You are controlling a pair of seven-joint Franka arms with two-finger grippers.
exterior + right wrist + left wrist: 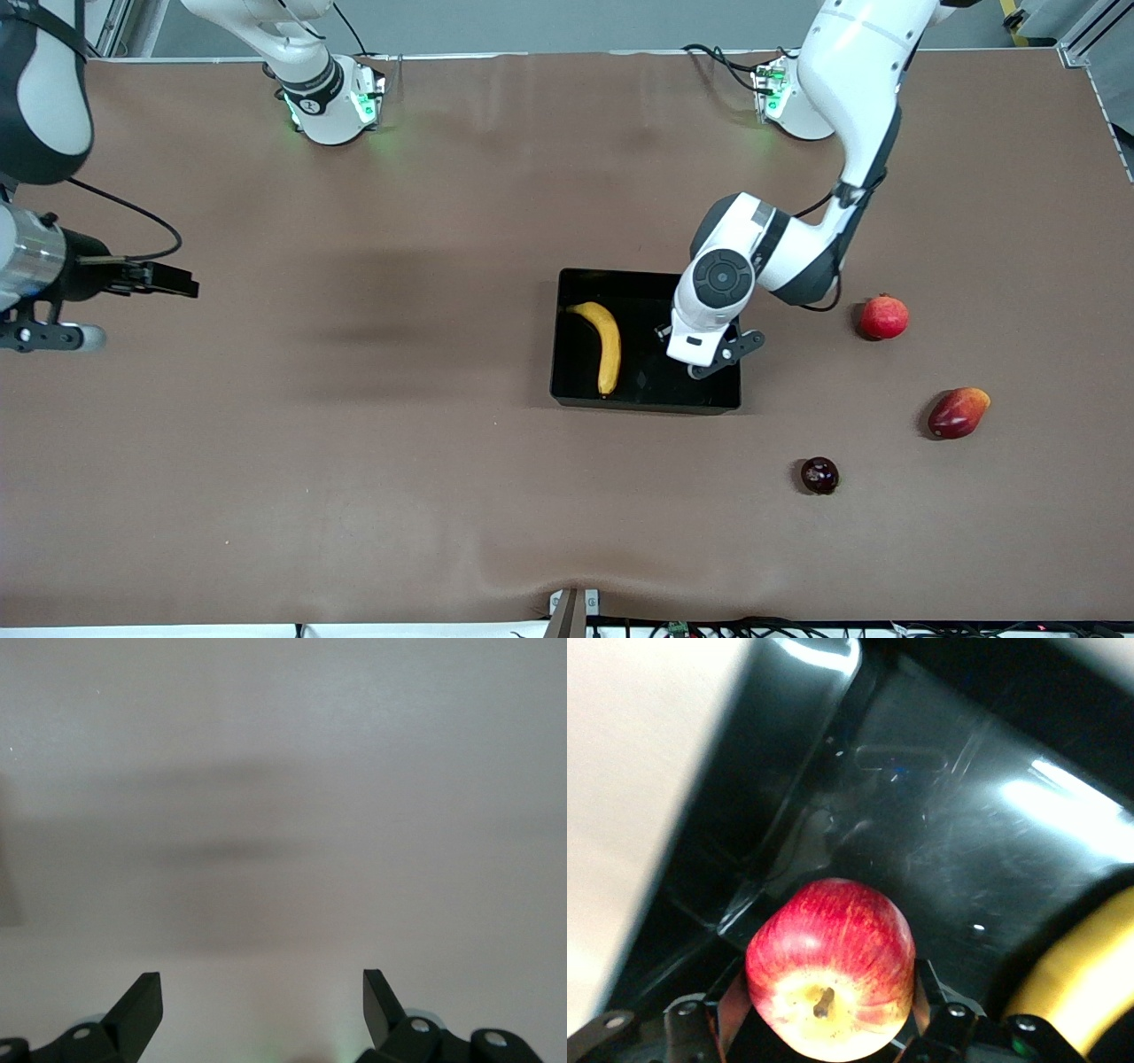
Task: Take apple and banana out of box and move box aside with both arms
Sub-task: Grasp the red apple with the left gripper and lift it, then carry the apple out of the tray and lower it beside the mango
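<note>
Left gripper (828,1014) is clamping the apple (830,967) inside the box (580,390), banana (607,341) lying just beside it. Risk: rounded apple slipping during lift, or brushing the wall. Right gripper (263,1001) is waiting wide over bare surface (354,461).

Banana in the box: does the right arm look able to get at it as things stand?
Probably yes: the banana lies uncovered at the right arm's end of the box, while the left claw works the other end.

left pincer (828,1014) clamped, right pincer (263,997) spread
</note>
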